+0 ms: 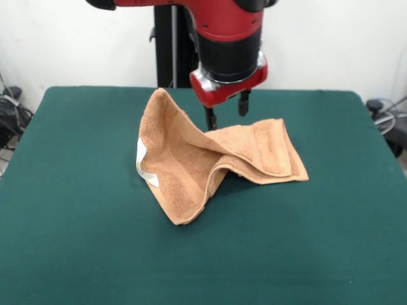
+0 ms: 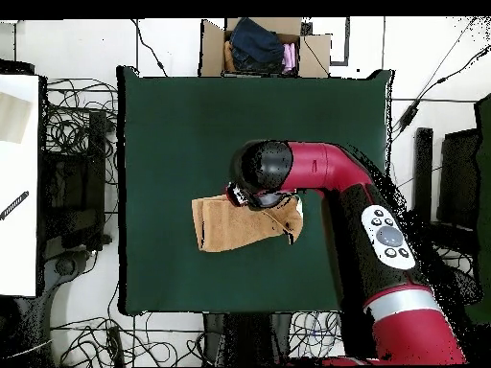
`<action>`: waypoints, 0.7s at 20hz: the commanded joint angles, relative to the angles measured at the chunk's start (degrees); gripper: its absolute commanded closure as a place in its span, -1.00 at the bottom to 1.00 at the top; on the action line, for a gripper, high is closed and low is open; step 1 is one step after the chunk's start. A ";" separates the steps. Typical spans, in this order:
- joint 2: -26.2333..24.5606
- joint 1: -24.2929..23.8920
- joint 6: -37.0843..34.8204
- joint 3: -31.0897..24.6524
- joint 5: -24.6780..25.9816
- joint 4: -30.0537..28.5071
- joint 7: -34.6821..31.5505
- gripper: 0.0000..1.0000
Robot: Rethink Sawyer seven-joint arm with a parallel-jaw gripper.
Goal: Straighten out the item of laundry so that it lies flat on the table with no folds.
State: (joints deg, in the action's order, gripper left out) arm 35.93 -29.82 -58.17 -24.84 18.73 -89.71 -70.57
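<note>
The towel (image 1: 213, 162) lies rumpled slightly beyond the middle of the green table (image 1: 76, 254). In the front view its left corner stands up in a peak, a white label (image 1: 145, 166) shows at its left edge, and its right part lies folded low, with a woven band running across it.

The gripper (image 1: 226, 113) hangs just behind the towel's raised middle fold. Its two dark fingers (image 1: 209, 117) point down at a slant and stand apart, with nothing clamped between them. The left fingertip sits at the cloth's upper edge; contact cannot be confirmed. The red and black arm (image 2: 331, 172) descends from above; in the overhead view it extends from the base, bends, and ends with its head over one end of the towel.

Beyond the table is a white wall. Cables (image 2: 72, 134) lie on the floor beside the table, and a cardboard box (image 2: 264, 46) holding dark clothing stands at the edge opposite the base.
</note>
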 commanded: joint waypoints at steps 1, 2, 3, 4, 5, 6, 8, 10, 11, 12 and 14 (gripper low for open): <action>-2.87 -1.51 -2.86 -4.00 6.01 1.25 13.12 -1.00; -2.95 -1.60 -2.82 -3.97 6.15 1.30 13.23 -1.00; -3.08 -1.69 -2.73 -4.02 6.34 1.37 13.35 -1.00; -3.35 -1.76 -2.46 -4.02 6.58 1.41 13.26 -1.00; -3.62 -1.83 -2.18 -4.01 6.83 1.45 13.16 -1.00; -3.86 -1.75 -1.50 -3.87 7.18 1.26 12.77 -1.00; -4.77 -1.44 0.36 -3.57 8.20 1.01 11.80 -1.00; -6.24 -1.53 1.99 -3.58 8.87 0.92 10.96 -1.00; -6.70 -1.61 2.64 -3.55 9.06 0.72 10.42 -1.00; -6.81 -1.56 3.46 -3.53 9.40 0.39 9.88 -1.00; -7.17 -1.20 4.56 -3.57 9.82 0.06 8.74 -1.00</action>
State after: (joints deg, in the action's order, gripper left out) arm 32.57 -31.63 -58.16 -24.84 24.66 -88.54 -68.91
